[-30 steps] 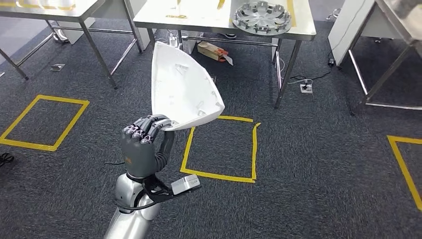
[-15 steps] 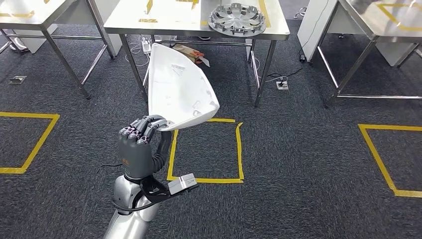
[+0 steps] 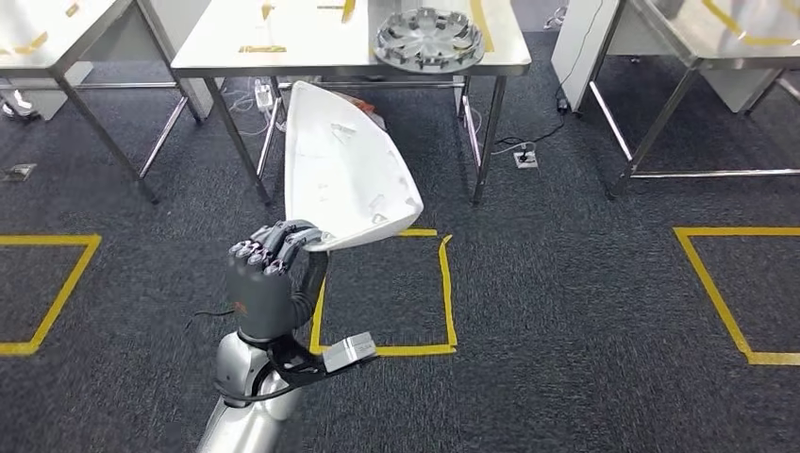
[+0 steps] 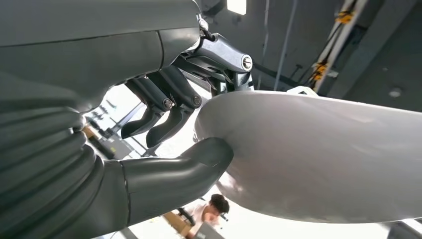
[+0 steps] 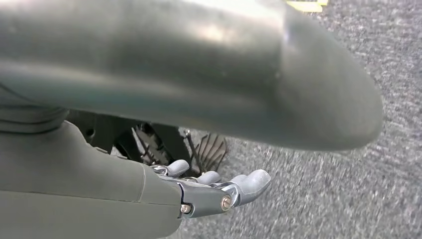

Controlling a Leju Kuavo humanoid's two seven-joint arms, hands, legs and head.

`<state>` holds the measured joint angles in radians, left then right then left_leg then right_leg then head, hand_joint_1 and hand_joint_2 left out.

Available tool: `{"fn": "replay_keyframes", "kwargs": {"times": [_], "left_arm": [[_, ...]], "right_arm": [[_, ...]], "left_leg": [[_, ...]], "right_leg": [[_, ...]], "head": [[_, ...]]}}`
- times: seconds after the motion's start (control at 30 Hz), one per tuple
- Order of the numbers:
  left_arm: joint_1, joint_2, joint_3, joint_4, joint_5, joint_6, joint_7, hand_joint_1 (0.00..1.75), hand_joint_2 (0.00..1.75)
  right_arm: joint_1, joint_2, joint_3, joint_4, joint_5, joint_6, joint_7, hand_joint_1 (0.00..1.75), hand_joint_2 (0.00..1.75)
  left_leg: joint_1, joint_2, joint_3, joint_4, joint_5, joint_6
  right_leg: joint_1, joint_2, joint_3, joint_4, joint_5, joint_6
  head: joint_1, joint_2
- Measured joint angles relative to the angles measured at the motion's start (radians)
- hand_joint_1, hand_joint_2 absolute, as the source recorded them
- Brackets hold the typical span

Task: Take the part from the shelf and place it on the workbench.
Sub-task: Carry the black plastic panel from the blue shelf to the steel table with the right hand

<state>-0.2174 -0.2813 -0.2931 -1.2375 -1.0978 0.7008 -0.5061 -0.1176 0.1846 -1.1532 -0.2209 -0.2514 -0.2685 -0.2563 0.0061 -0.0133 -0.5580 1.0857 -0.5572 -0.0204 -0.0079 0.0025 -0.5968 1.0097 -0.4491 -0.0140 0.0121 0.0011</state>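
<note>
My left hand (image 3: 269,278) is raised in front of me and grips the lower edge of a large white curved shell part (image 3: 344,170), which stands upright above the fingers. Up close in the left wrist view, the thumb (image 4: 174,174) presses under the part (image 4: 318,154) and the dark fingers (image 4: 164,114) curl over its rim. The steel workbench (image 3: 311,52) stands ahead, beyond the part. My right hand (image 5: 214,191) hangs over the carpet, fingers stretched out and apart, holding nothing.
A silver wheel cover (image 3: 429,38) lies on the workbench's right end. More steel tables stand at the far left (image 3: 47,38) and far right (image 3: 717,28). Yellow tape squares (image 3: 443,293) mark the dark carpet. Cables and a socket (image 3: 522,156) lie under the bench.
The whole view has shifted: the workbench and tape squares slid left and nearer as the camera moved. My left hand keeps the same hold on the white part.
</note>
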Motion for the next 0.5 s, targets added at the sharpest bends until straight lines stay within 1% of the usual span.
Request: {"fn": "replay_keyframes", "kwargs": {"times": [0.03,0.07,0.1,0.13,0.17,0.2,0.23,0.27,0.3,0.33,0.37,0.43,0.47,0.5], "left_arm": [[-0.001,0.0,0.0,0.001,0.0,0.0,0.0,1.75,1.75],[-0.002,0.0,0.0,0.003,0.0,0.0,-0.001,1.75,1.75],[-0.002,0.0,0.0,0.006,0.0,0.0,-0.001,1.75,1.75],[-0.001,0.001,0.0,0.009,0.0,0.0,-0.001,1.75,1.75],[-0.001,0.001,0.0,0.012,0.0,0.0,-0.001,1.75,1.75],[-0.002,0.001,0.0,0.013,0.0,0.0,-0.001,1.75,1.75],[-0.002,0.001,0.0,0.014,0.0,0.0,-0.002,1.75,1.75],[-0.002,0.0,0.0,0.015,0.0,0.0,-0.004,1.75,1.75],[-0.003,0.0,0.001,0.015,0.0,0.0,-0.006,1.75,1.75],[-0.003,0.0,0.001,0.016,0.0,0.0,-0.008,1.75,1.75],[-0.003,0.0,0.001,0.017,0.0,0.0,-0.01,1.75,1.75],[-0.003,-0.001,0.003,0.016,0.0,0.0,-0.014,1.75,1.75],[-0.004,-0.002,0.004,0.016,0.0,0.0,-0.016,1.75,1.75],[-0.004,-0.003,0.004,0.016,-0.001,0.0,-0.018,1.75,1.75]], "right_arm": [[0.0,0.0,0.0,0.0,0.0,0.0,0.001,0.0,0.0],[0.0,0.0,0.0,0.0,0.0,0.0,0.001,0.0,0.0],[0.001,0.0,0.0,0.0,0.0,0.001,0.002,0.0,0.0],[0.001,0.0,0.0,0.0,0.0,0.001,0.003,0.0,0.0],[0.002,0.0,0.0,0.0,0.0,0.0,0.004,0.0,0.0],[0.003,0.0,0.0,0.0,0.0,0.0,0.004,0.0,0.0],[0.003,0.0,0.0,0.0,0.0,0.0,0.005,0.0,0.0],[0.003,0.0,0.0,0.0,0.0,-0.001,0.005,0.0,0.0],[0.003,0.0,0.0,0.0,0.0,0.0,0.006,0.0,0.0],[0.002,0.0,0.0,0.0,0.0,0.0,0.007,0.0,0.0],[0.002,0.0,0.0,0.0,0.0,0.001,0.008,0.0,0.0],[0.001,0.0,0.0,0.0,0.0,0.001,0.01,0.0,0.0],[0.001,0.0,0.0,0.0,0.0,0.001,0.01,0.0,0.0],[0.001,0.0,0.0,0.0,0.0,0.0,0.011,0.0,0.0]], "left_leg": [[0.001,0.001,-0.033,0.063,-0.026,-0.003],[0.002,0.001,-0.075,0.134,-0.052,-0.006],[0.003,0.001,-0.114,0.195,-0.067,-0.008],[0.003,0.002,-0.14,0.225,-0.063,-0.009],[0.004,0.002,-0.145,0.214,-0.036,-0.009],[0.004,0.002,-0.131,0.167,0.006,-0.008],[0.005,0.002,-0.105,0.097,0.052,-0.005],[0.004,0.002,-0.077,0.029,0.084,-0.003],[0.003,0.002,-0.057,-0.02,0.101,0.002],[0.002,0.002,-0.047,-0.045,0.104,0.007],[-0.001,0.001,-0.045,-0.05,0.098,0.013],[0.0,0.0,-0.043,-0.052,0.096,0.027],[0.001,0.001,-0.039,-0.055,0.095,0.034],[0.003,0.002,-0.034,-0.058,0.094,0.04]], "right_leg": [[0.0,0.0,0.006,0.0,-0.005,-0.005],[0.0,0.0,0.01,0.0,-0.009,-0.008],[0.0,0.0,0.015,0.0,-0.014,-0.01],[0.0,0.001,0.021,0.0,-0.019,-0.01],[0.0,0.002,0.028,0.0,-0.024,-0.008],[0.0,0.003,0.037,0.0,-0.03,-0.006],[-0.001,0.005,0.045,0.0,-0.036,-0.002],[0.001,0.006,0.05,0.002,-0.043,0.003],[0.003,0.008,0.053,0.004,-0.049,0.008],[0.005,0.009,0.054,0.005,-0.053,0.014],[0.006,0.01,0.054,0.005,-0.055,0.021],[0.003,0.009,0.055,0.009,-0.061,0.033],[0.001,0.007,0.048,0.026,-0.071,0.039],[0.0,0.006,0.03,0.064,-0.088,0.045]], "head": [[-0.003,0.0],[-0.006,0.0],[-0.006,0.0],[-0.006,0.0],[-0.006,0.0],[-0.007,0.0],[-0.007,0.0],[-0.008,0.0],[-0.008,0.0],[-0.008,0.0],[-0.007,0.0],[-0.005,0.0],[-0.004,0.0],[-0.002,0.0]]}}
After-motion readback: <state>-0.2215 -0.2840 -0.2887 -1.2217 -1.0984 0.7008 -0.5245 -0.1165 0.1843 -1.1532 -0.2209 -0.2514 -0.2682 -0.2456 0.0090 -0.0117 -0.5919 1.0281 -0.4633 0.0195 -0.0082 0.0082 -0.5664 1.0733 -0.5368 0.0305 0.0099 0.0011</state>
